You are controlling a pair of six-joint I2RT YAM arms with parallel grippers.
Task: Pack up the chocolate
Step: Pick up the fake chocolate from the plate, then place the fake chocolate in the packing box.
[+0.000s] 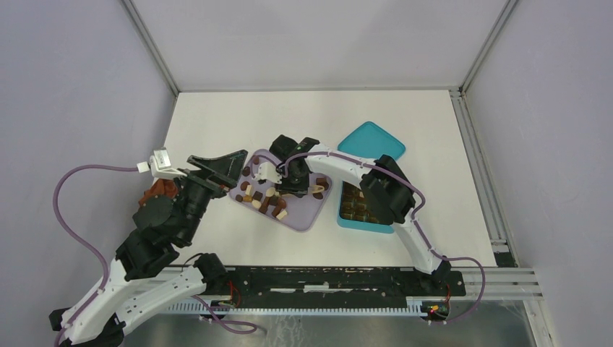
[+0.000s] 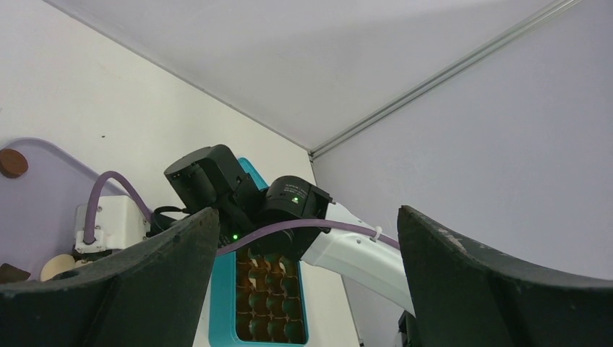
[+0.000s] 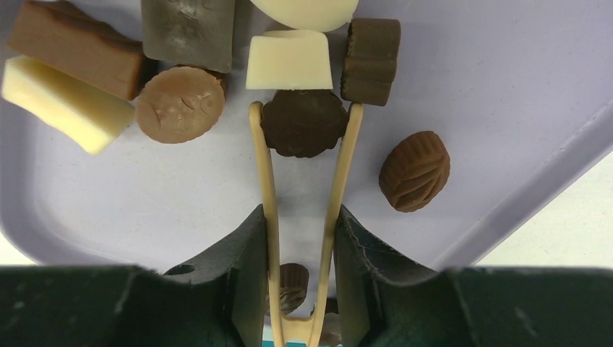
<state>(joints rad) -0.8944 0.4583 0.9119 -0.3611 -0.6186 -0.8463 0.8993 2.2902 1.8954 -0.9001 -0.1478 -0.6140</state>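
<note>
On the lavender tray (image 3: 506, 87), the right gripper (image 3: 300, 238) pinches tan tweezers (image 3: 269, 173) whose tips bracket a dark scalloped chocolate (image 3: 303, 123). Squeeze evenly, then lift straight up, clear of the cream piece (image 3: 289, 61) just beside it. Left of the tray, the left gripper (image 2: 307, 246) hangs wide open and empty. Whether the tips actually grip yet is unclear.

A white table (image 1: 311, 119) is lying inside a booth. Pale grey wall panels (image 1: 72, 87) are enclosing it at the back and on both sides, with aluminium corner posts (image 1: 152, 50) joining them. A slotted aluminium rail (image 1: 506, 278) is running along the near edge. Even, diffuse light is casting only soft shadows.
</note>
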